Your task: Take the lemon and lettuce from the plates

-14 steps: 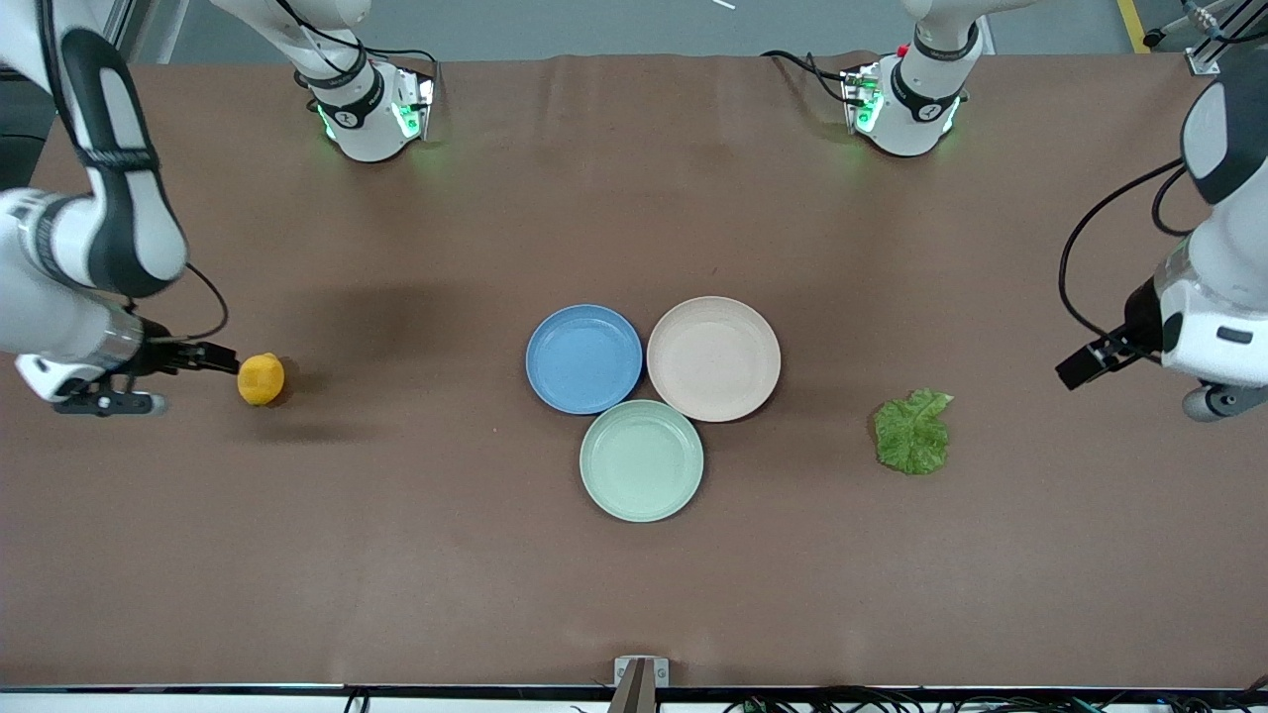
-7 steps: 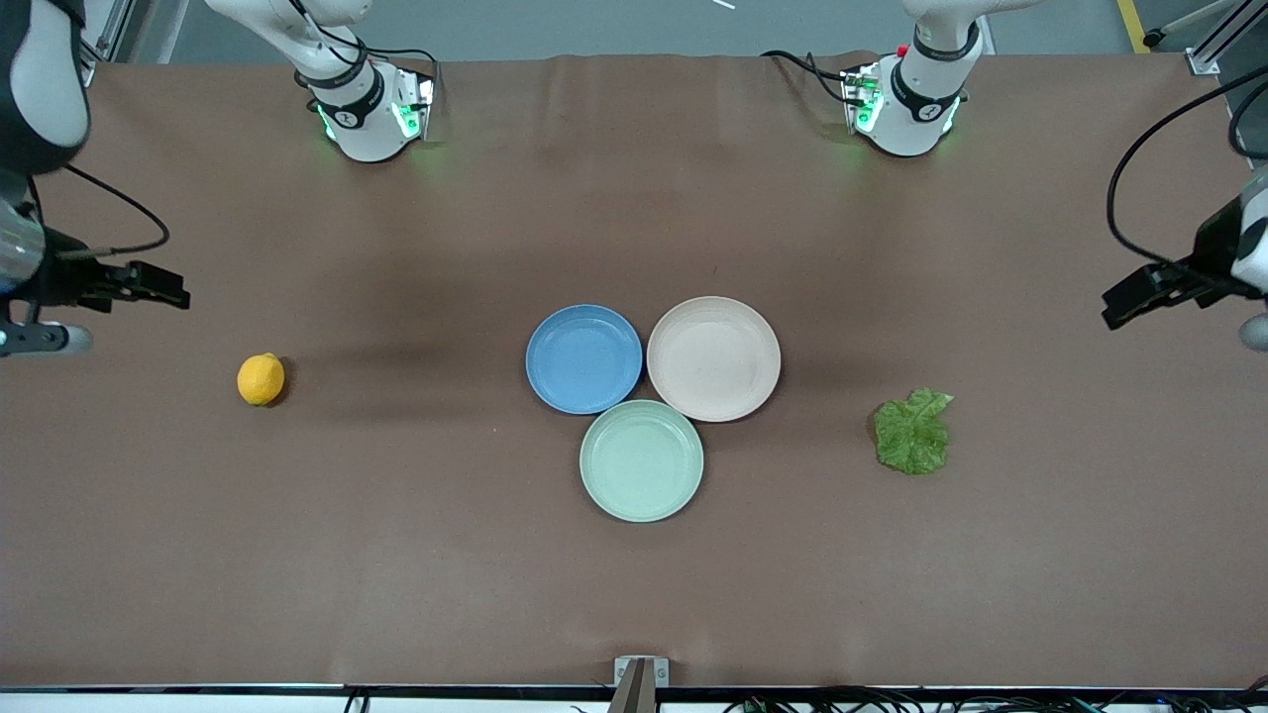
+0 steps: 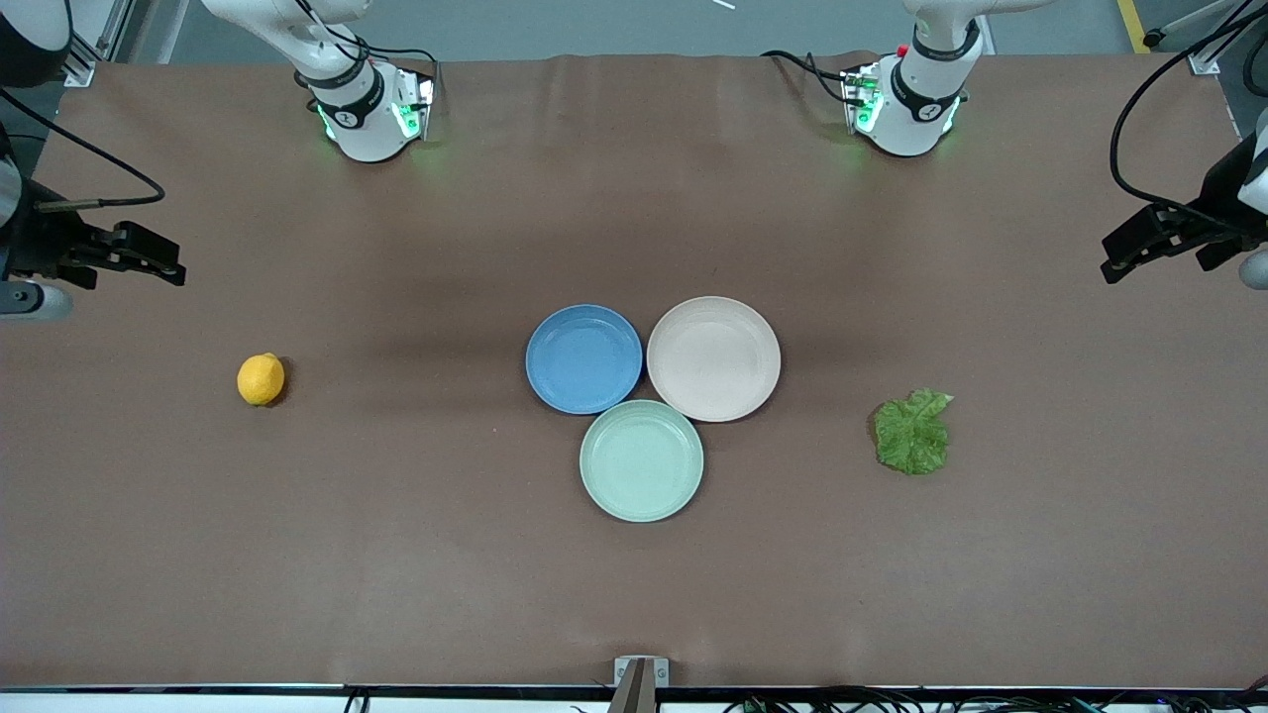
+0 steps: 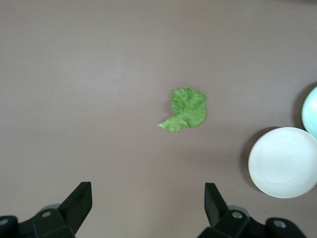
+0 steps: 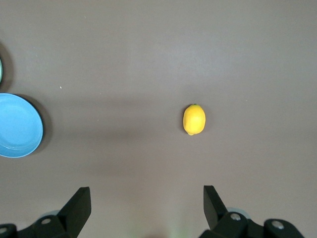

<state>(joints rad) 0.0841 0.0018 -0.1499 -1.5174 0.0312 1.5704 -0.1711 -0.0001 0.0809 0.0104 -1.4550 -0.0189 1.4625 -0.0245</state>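
The right claw (image 3: 149, 262) hangs in the air over the desk's edge at the right arm's end, its fingers (image 5: 79, 206) spread wide and holding nothing. The left claw (image 3: 1139, 248) hangs over the edge at the left arm's end, fingers (image 4: 79, 201) likewise wide apart and empty.

The lemon (image 3: 261, 379) lies on the bare desk (image 3: 396, 555) toward the right arm's end, well apart from the plates. The lettuce (image 3: 912, 432) lies flat on the desk toward the left arm's end, also clear of the plates.

Three empty plates cluster at the middle of the desk, just beside one another: the blue plate (image 3: 583, 357), the beige-pink plate (image 3: 713, 357), and the mint-green plate (image 3: 641, 459), which sits nearest the front camera's edge.
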